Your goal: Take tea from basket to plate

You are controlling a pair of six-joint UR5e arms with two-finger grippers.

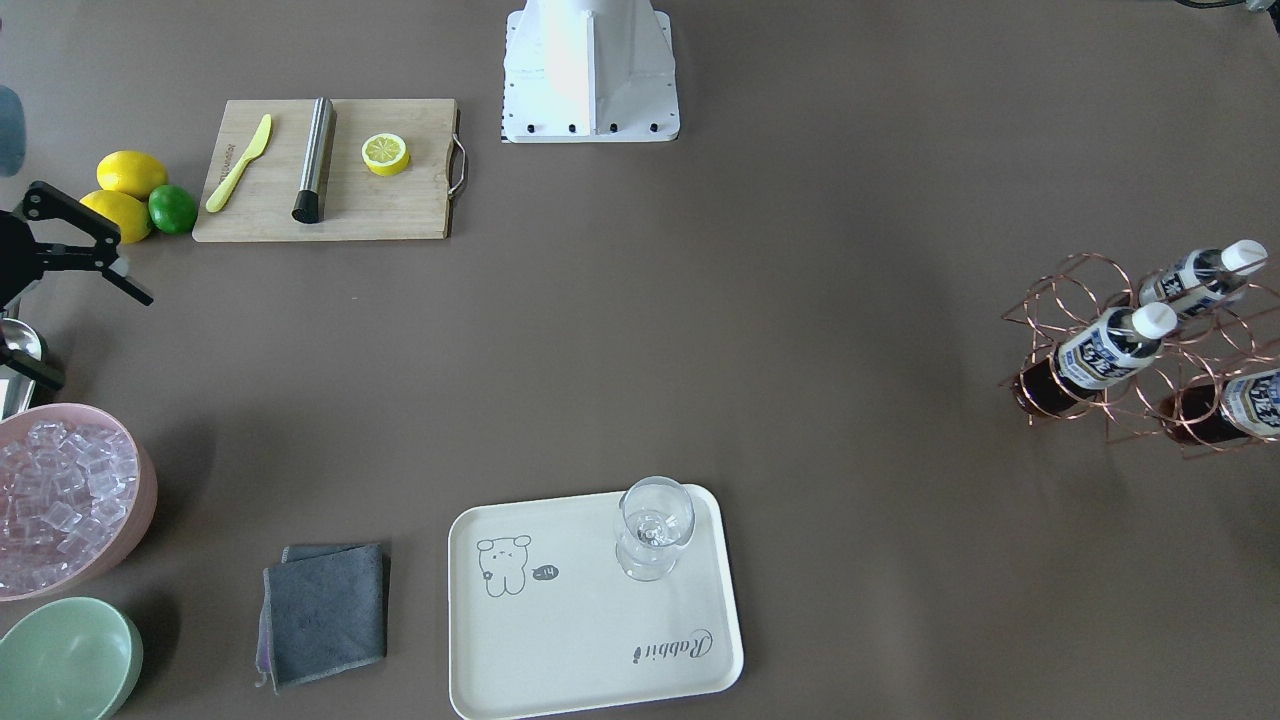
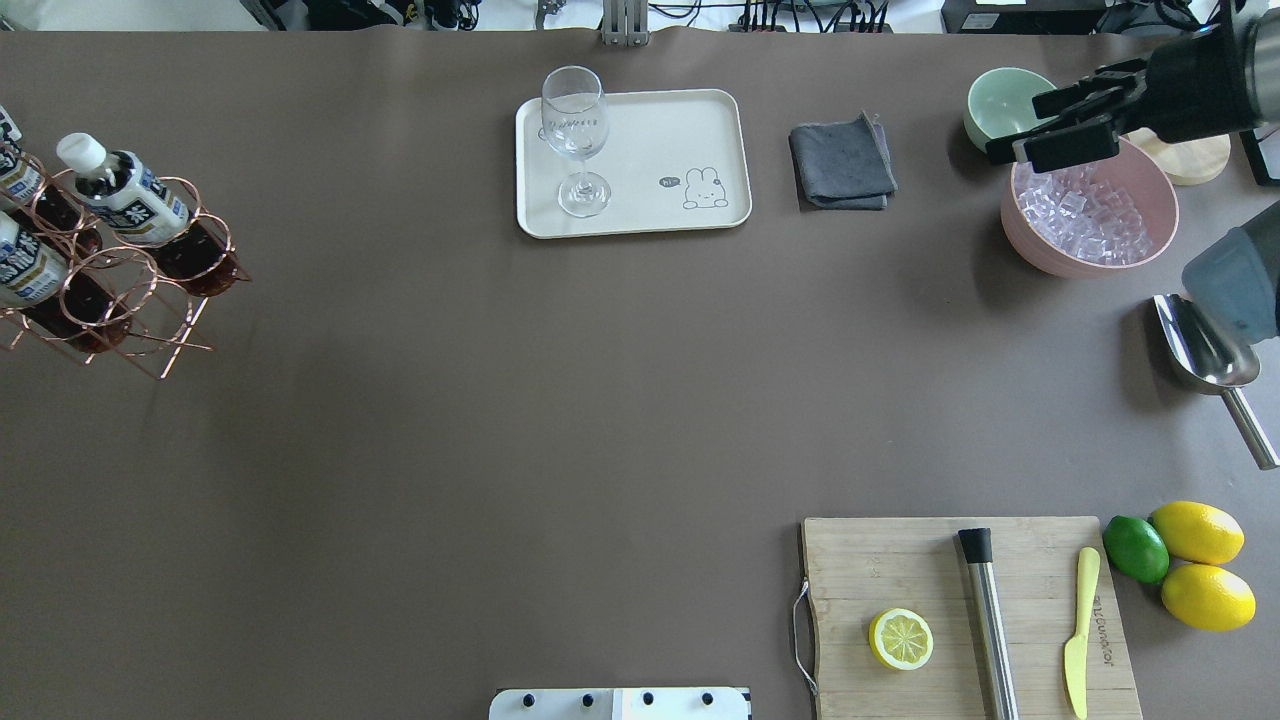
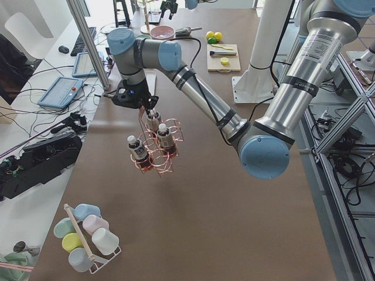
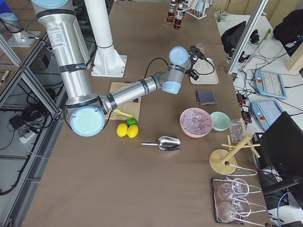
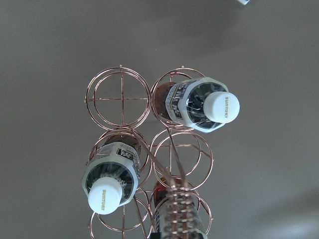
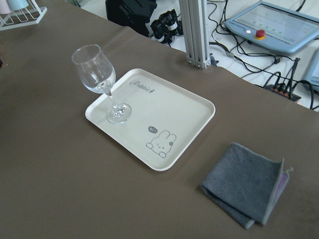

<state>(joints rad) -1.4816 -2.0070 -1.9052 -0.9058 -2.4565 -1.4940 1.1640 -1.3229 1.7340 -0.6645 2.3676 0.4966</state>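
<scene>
**A:** Where is the tea?

**B:** In the copper wire rack, at the table's left end in the overhead view. Three bottles sit in its rings. From the middle of the left wrist view, the clearest tea bottle is at 2 o'clock and a second bottle at 7 o'clock. The third is half hidden under the coiled handle.

**A:** Which arm should take it?

**B:** The right, I'd say. The left gripper is right up at the rack's handle. The right gripper hovers by the pink ice bowl at the opposite end — well apart from any bottle.

**A:** And the hands?

**B:** The right one's fingers are spread with nothing between them. The left one shows only in the side view, and its own camera catches no fingers, so I cannot tell.

**A:** How do the bottles lie?

**B:** Upright, not leaning. In the overhead view each long axis only seems to run from the white cap at 10 o'clock down to the base at 4 o'clock. A bottle probably has to come out cap first straight up.

**A:** Then where?

**B:** The cream tray lies between 2 and 3 o'clock from the rack in the overhead view. A wine glass stands on its left part — the end with the drawing is bare.
</scene>
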